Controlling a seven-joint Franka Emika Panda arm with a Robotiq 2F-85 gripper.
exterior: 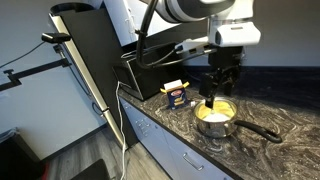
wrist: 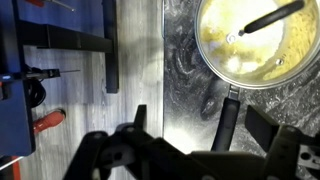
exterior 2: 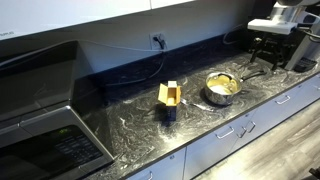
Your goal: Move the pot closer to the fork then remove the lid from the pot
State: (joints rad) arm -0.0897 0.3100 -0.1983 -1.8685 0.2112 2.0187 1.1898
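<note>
The pot (exterior: 216,120) stands on the dark marbled countertop (exterior: 290,105) near its front edge, yellow inside showing, with a blue-and-yellow box (exterior: 175,93) close by. The gripper (wrist: 203,132) hangs above it, clear of it, with jaws spread wide and empty. The glass lid is on.

1. We see a shiny steel pot (exterior: 214,124), yellow inside, with a dark handle (wrist: 226,118).
2. The countertop (exterior 2: 110,130) is black, marbled with pale grey veins.
3. A small box (exterior 2: 170,97) is yellow and dark blue.
4. The drawer fronts (exterior 2: 240,137) are pale grey.
</note>
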